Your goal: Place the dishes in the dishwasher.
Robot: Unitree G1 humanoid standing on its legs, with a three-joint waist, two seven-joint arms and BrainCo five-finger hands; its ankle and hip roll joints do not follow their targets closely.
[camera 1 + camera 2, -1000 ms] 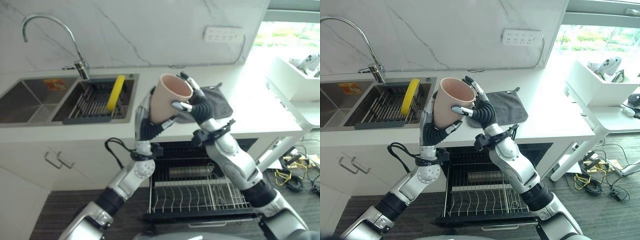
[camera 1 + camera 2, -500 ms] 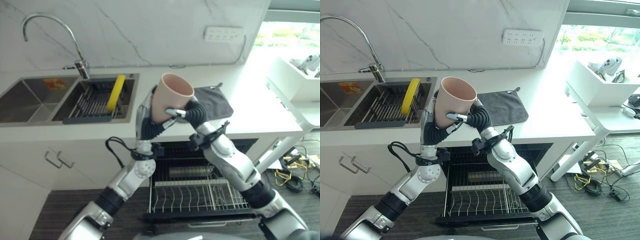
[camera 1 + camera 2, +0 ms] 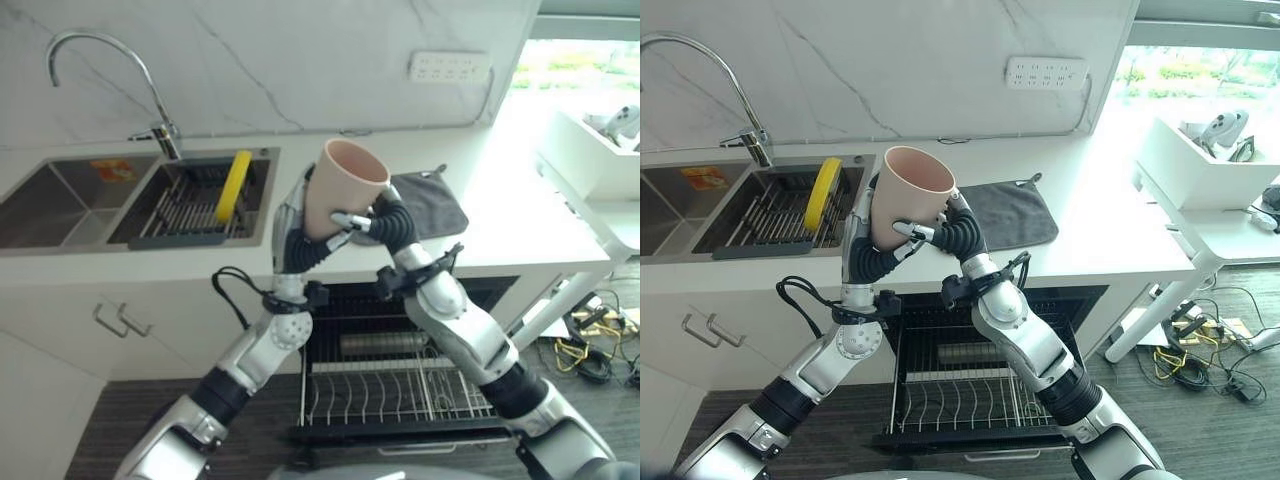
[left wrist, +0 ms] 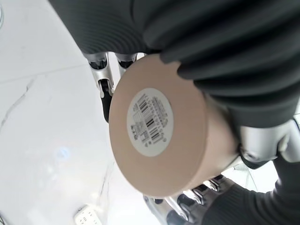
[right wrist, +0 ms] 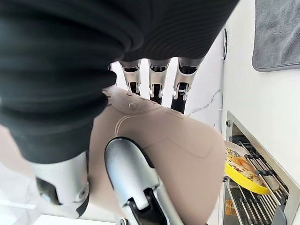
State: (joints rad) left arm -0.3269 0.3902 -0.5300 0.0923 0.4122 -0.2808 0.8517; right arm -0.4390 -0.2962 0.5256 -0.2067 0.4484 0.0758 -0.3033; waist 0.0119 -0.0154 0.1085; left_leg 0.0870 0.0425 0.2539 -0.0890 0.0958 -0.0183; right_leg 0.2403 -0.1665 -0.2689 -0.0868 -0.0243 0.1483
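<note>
Two hands hold one pale pink, smooth, tapered plastic cup (image 3: 340, 196) in the air above the front edge of the white countertop (image 3: 520, 215), its open mouth tipped up and toward the marble wall. The left hand (image 3: 294, 232) wraps its fingers round the cup's lower body from the sink side, and the right hand (image 3: 952, 230) is curled on it from the other side, its thumb laid across the cup's wall. In the left wrist view the cup's flat round base carries a white round sticker (image 4: 150, 121) with a barcode and small print too fine to read.

Behind the cup a dark grey cloth (image 3: 1012, 212) lies flat on the countertop. To the robot's left, the steel double sink (image 3: 60, 200) has an orange label (image 3: 109, 168) on one basin's back wall, its print unreadable. The other basin holds a dark drainer rack (image 3: 195, 205) with a yellow round plate (image 3: 232, 183) standing on edge in it; the right wrist view shows a picture printed on the plate's face. A curved chrome tap (image 3: 95, 75) rises behind the sink.

Below the countertop the dishwasher (image 3: 970, 390) stands open with its wire rack (image 3: 395, 392) pulled out; a dark cylindrical item lies at the back of the rack, too unclear to identify.
</note>
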